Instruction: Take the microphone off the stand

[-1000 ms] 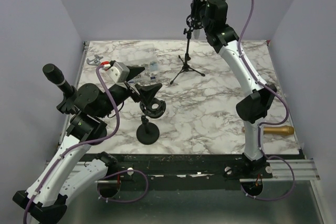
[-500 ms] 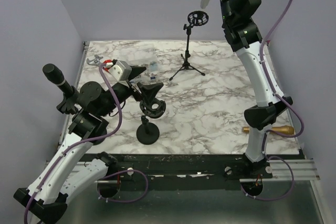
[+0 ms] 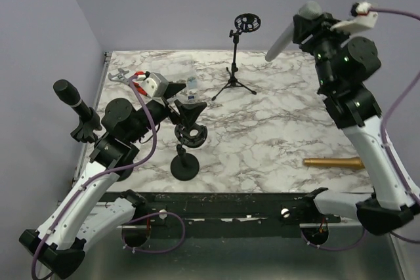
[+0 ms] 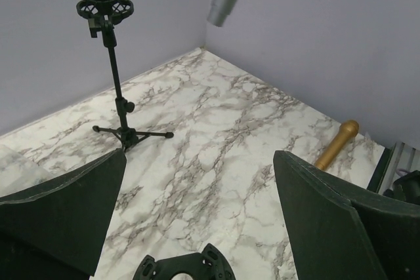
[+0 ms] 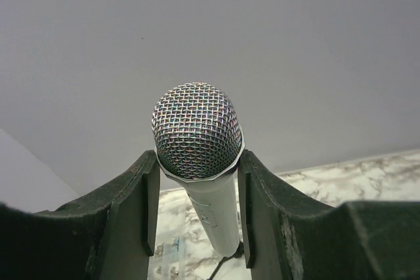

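Right wrist: right tool (image 5: 198,162) clamps microphone (image 5: 197,129) below its grille, clear of stand (image 3: 234,57); best lowered flat onto surface (image 3: 275,122), well apart from it; left tool (image 4: 199,154) spread wide, empty.

The right tool (image 3: 306,23), clamped on the silver microphone (image 3: 283,36), is no longer at the tripod stand (image 3: 235,63). A second ago it is pressed against the shock mount (image 3: 247,23); half a second ago it is raised above and to the right of it; now it sits lower and well off to the right. The microphone now tilts, its handle pointing down towards the stand. The right arm (image 3: 367,129) leans out rightwards, uncovering the full length of the gold microphone (image 3: 335,162) on the worktop (image 3: 275,129).
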Motion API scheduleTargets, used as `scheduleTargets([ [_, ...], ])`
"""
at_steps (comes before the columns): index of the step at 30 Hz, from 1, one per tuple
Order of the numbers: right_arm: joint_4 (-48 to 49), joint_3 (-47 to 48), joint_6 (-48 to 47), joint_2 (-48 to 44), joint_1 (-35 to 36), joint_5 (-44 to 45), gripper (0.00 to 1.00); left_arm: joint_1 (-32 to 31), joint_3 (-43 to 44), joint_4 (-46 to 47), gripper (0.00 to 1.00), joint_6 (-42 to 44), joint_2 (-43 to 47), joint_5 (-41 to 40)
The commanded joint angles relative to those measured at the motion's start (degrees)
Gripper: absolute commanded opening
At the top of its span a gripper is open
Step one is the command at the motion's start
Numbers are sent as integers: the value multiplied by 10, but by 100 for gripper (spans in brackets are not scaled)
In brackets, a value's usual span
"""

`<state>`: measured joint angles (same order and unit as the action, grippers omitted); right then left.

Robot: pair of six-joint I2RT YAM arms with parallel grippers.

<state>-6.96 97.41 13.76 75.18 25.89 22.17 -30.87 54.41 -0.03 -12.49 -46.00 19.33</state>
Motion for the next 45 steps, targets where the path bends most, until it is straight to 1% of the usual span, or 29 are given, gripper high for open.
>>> scheduleTargets([
  [1, 2, -147, 72, -139, 0, 55, 1, -6, -1, 10, 99, -13, -8, 22],
  [4, -43, -210, 90, -213, 0, 75, 1, -8, 0, 7, 99, -8, -6, 14],
  [8, -115, -274, 105, -283, 0, 97, 1, -8, 4, 11, 99, -19, -3, 4],
  [10, -155, -294, 110, -309, 0, 112, 1, -7, 16, 13, 99, -42, -6, 4],
  [13, -213, -324, 125, -340, 0, 121, 1, -7, 58, 3, 99, -84, -20, 14],
  [17, -235, -381, 148, -369, 0, 112, 1, -8, 108, 16, 99, -134, -40, 28],
  [20, -241, -408, 169, -361, 0, 102, 1, -8, 120, 40, 99, -137, -50, 45],
  [22, -247, -418, 183, -344, 0, 99, 1, -7, 119, 38, 99, -112, -52, 45],
  [27, -281, -409, 231, -280, 0, 108, 1, -8, 89, 10, 99, -43, -31, 5],
  [30, -291, -398, 255, -235, 0, 109, 1, -8, 58, 16, 99, -20, -10, -8],
  [32, -302, -385, 273, -199, -7, 106, 1, -10, 56, 7, 99, -8, -3, -15],
  [34, -316, -369, 290, -160, -29, 88, 1, -16, 60, 1, 99, 11, 5, -26],
  [36, -316, -359, 299, -128, -77, 30, 1, -21, 56, 1, 99, 19, 17, -36],
  [39, -304, -368, 314, -90, -200, -98, 1, -37, 48, 1, 99, 34, 28, -52],
  [41, -293, -379, 323, -70, -266, -166, 1, -49, 47, 1, 99, 46, 31, -64],
  [43, -294, -382, 334, -49, -314, -201, 1, -60, 45, 1, 99, 54, 35, -77],
  [45, -302, -381, 352, -33, -342, -207, 0, -68, 43, 1, 99, 60, 39, -83],
])
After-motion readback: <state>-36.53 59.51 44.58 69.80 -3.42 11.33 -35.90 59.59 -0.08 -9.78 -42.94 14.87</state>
